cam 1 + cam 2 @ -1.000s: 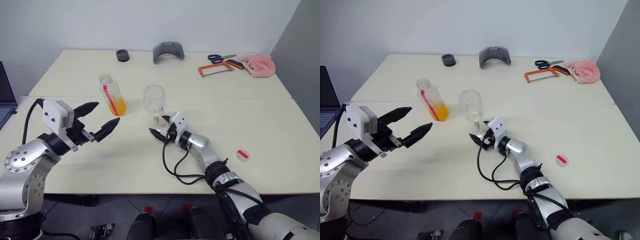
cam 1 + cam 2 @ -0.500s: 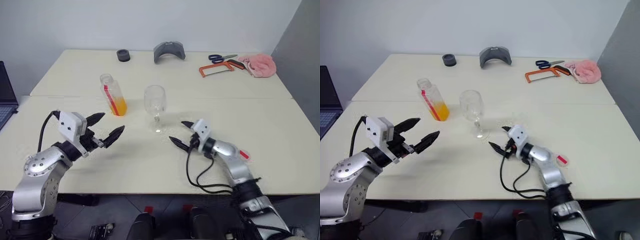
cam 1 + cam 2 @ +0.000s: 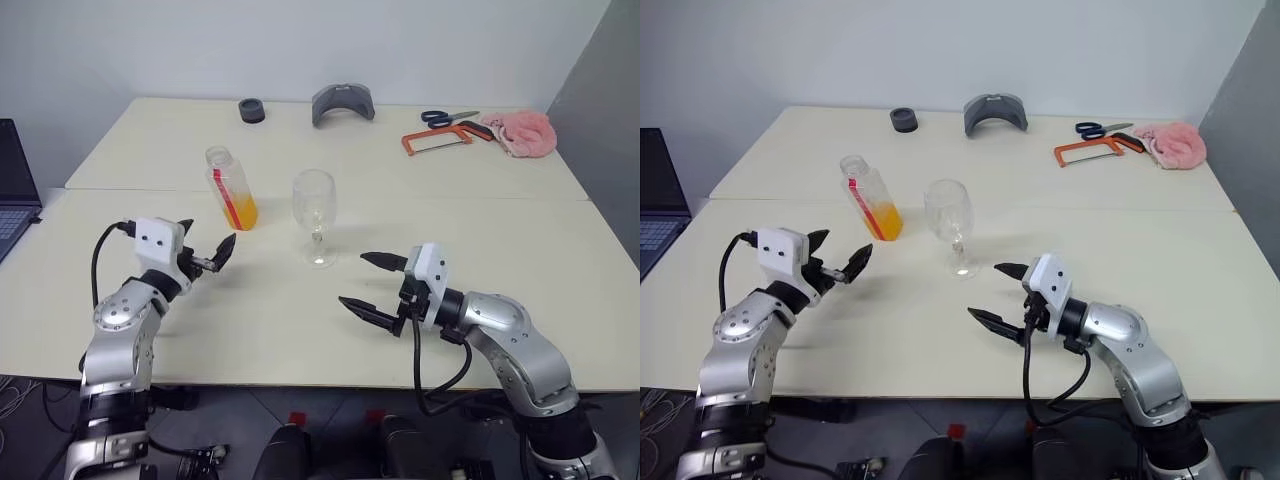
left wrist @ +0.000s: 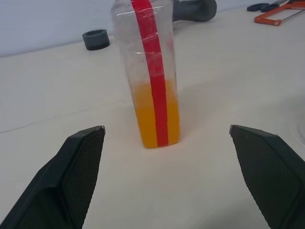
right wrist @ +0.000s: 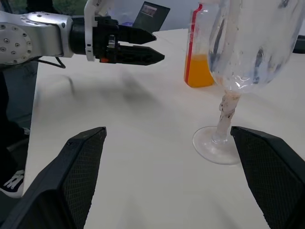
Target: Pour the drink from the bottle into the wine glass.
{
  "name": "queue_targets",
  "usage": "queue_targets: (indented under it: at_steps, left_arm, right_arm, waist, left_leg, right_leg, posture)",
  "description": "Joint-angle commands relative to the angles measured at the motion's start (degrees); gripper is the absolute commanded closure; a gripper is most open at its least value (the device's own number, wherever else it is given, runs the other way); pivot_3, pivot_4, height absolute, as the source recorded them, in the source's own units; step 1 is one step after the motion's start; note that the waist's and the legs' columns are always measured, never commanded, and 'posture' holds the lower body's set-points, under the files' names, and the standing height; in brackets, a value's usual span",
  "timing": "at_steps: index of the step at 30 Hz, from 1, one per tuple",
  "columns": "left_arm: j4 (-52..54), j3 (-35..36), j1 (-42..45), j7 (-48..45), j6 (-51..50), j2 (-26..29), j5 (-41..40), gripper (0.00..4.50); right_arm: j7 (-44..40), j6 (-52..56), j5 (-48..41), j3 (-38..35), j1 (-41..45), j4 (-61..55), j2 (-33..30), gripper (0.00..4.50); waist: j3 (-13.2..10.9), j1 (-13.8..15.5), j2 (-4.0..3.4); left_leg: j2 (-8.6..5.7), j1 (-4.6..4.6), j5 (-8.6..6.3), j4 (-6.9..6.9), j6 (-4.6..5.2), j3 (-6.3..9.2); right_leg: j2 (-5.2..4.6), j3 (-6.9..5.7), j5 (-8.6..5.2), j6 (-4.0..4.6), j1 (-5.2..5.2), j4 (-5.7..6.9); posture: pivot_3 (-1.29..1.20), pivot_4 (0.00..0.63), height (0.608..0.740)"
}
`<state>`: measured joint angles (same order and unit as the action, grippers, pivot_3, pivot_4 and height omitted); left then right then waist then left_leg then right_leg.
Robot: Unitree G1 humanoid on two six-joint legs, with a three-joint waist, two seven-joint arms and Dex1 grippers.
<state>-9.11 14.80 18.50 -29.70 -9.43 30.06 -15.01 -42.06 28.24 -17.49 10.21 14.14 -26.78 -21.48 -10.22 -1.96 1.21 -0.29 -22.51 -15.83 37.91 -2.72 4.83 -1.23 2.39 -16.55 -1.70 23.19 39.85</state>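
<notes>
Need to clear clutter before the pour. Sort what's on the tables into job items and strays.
For the job: bottle with orange drink; wine glass.

Lying about: scissors, orange hacksaw, pink cloth, black ring, grey curved piece, laptop.

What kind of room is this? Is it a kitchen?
Probably not a kitchen; more like a workshop or lab. On the pale tables lie a hacksaw and scissors, with a laptop nearby.

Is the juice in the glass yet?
Not yet. The wine glass looks empty, and the drink sits low in the bottle, which stands uncapped on the table. The open left gripper points at the bottle without touching it; the right gripper is open too. Grabbing and pouring remain.
</notes>
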Motion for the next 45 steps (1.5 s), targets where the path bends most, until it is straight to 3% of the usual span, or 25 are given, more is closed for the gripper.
queue_targets:
  at_steps: [1,11,20,39,42,45]
  left_arm:
    - [-3.8,-0.3,4.0,-0.6,2.3,1.1,1.0,0.0]
    - [-16.1,-2.0,13.3,-1.2,5.3,0.4,2.7,0.0]
    - [-23.5,-3.4,19.0,-2.1,7.7,-0.2,3.5,0.0]
    - [-37.9,-4.4,29.4,-2.6,13.5,-0.6,5.4,0.0]
    - [-40.1,-4.3,30.6,-2.3,14.4,-0.7,5.8,0.61]
    - [-41.7,-4.2,31.2,-2.2,15.1,-0.8,5.9,1.52]
  right_arm:
    - [1.6,1.2,-1.4,-0.3,0.9,-3.7,0.1,0.04]
    - [3.2,2.7,-3.1,-0.8,2.2,-6.7,-0.8,0.04]
    - [2.8,3.7,-9.7,-2.8,3.5,-9.3,-0.8,0.04]
    - [3.6,2.9,-9.6,-1.2,5.2,-8.1,-1.2,0.04]
    - [3.7,2.8,-9.5,-1.1,5.3,-8.0,-1.1,0.0]
    - [3.8,2.7,-9.3,-1.0,5.4,-8.0,-1.1,0.0]
  waist:
    - [0.0,0.0,0.0]
    - [0.0,0.0,0.01]
    - [0.0,0.1,0.02]
    - [0.0,0.1,0.03]
    - [0.0,0.0,0.03]
    - [0.0,0.0,0.03]
  left_leg:
    - [-0.01,0.0,0.0,0.01,0.0,-0.01]
    - [-0.04,-0.04,0.0,0.03,0.0,0.01]
    - [-0.05,-0.07,0.0,0.04,0.0,0.05]
    - [-0.13,-0.09,0.0,0.06,-0.01,0.06]
    - [-0.14,-0.1,0.0,0.06,-0.01,0.05]
    - [-0.13,-0.09,0.01,0.06,-0.01,0.05]
  right_leg:
    - [0.0,0.0,0.0,0.0,0.0,0.0]
    - [0.0,-0.03,0.0,0.0,0.01,0.0]
    - [-0.01,-0.05,0.0,0.0,0.01,0.0]
    - [0.01,-0.08,0.0,0.0,0.03,0.01]
    - [0.01,-0.08,0.0,0.0,0.03,0.01]
    - [0.02,-0.08,0.0,0.0,0.04,0.02]
  posture:
    - [0.0,0.15,0.74]
    - [0.0,0.15,0.74]
    - [0.0,0.15,0.74]
    - [0.0,0.15,0.74]
    - [0.0,0.15,0.74]
    - [0.0,0.15,0.74]
